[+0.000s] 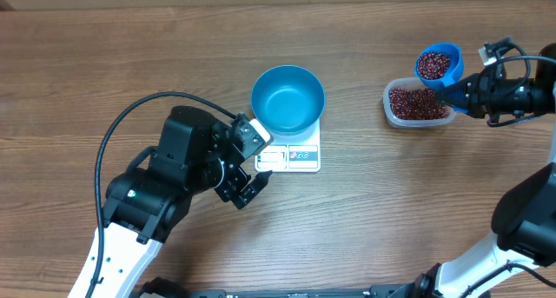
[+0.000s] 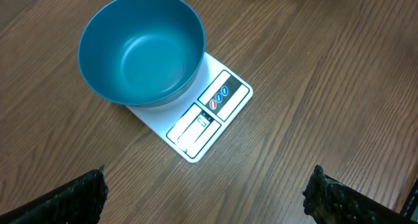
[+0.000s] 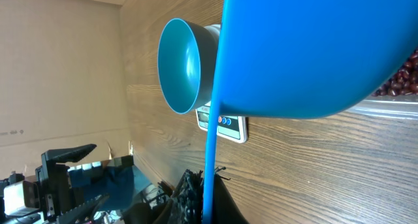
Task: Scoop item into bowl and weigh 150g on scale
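Note:
The blue bowl point(image 1: 287, 99) stands empty on the white scale point(image 1: 300, 156), covering its far part; the display and buttons stay visible. My left gripper point(image 1: 254, 165) is open just left of the scale, nothing between its fingers point(image 2: 72, 199); the left wrist view shows the bowl point(image 2: 140, 48) and scale point(image 2: 210, 116) ahead. My right gripper point(image 1: 458, 93) is shut on the handle point(image 3: 209, 165) of a small blue scoop point(image 1: 437, 63) filled with red-brown beans point(image 1: 432, 65). The scoop hangs over the far edge of a clear tub point(image 1: 417, 104) of beans.
From the right wrist, the scoop's underside point(image 3: 313, 48) fills the upper right and hides most of the tub; the bowl point(image 3: 183, 64) and scale point(image 3: 225, 125) lie beyond. Bare wooden table point(image 1: 373, 202) separates tub and scale. A black cable point(image 1: 130, 124) loops over the left arm.

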Tool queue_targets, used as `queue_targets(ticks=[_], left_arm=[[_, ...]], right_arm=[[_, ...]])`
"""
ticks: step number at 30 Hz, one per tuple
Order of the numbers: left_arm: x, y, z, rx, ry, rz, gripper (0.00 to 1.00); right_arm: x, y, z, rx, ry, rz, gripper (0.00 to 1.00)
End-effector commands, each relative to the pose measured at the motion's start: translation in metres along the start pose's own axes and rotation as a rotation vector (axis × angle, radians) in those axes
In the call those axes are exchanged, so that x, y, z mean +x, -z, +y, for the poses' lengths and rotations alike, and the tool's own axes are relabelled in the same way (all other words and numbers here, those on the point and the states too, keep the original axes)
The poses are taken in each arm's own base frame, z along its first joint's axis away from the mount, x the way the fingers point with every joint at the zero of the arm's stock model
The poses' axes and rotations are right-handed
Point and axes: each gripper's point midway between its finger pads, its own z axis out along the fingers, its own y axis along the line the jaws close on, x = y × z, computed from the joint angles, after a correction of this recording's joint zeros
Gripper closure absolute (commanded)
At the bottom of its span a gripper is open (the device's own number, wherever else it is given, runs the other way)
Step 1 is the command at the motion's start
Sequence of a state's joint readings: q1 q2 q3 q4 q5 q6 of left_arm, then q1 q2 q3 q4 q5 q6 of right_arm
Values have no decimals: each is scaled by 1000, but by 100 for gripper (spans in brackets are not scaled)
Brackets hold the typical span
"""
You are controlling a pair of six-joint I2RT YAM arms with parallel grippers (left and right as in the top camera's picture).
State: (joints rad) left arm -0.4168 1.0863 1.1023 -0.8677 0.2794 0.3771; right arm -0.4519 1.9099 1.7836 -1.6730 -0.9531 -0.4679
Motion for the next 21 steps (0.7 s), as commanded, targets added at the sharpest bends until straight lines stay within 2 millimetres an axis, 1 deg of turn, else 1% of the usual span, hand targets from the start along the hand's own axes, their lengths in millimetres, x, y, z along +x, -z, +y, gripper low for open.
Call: queue_targets(ticks=[1, 7, 16, 21], left_arm=[[-4, 4, 7, -36, 6, -15, 0], [-5, -2, 10, -37, 17, -10, 1], [-1, -20, 14, -24, 27, 30, 1], [6, -32, 18, -13, 42, 69, 1]], right_arm=[[0, 7, 13, -4, 45, -30, 96], [0, 7, 13, -5, 45, -30, 96], [0, 7, 13, -4, 46, -30, 96], [0, 7, 13, -4, 46, -31, 96]])
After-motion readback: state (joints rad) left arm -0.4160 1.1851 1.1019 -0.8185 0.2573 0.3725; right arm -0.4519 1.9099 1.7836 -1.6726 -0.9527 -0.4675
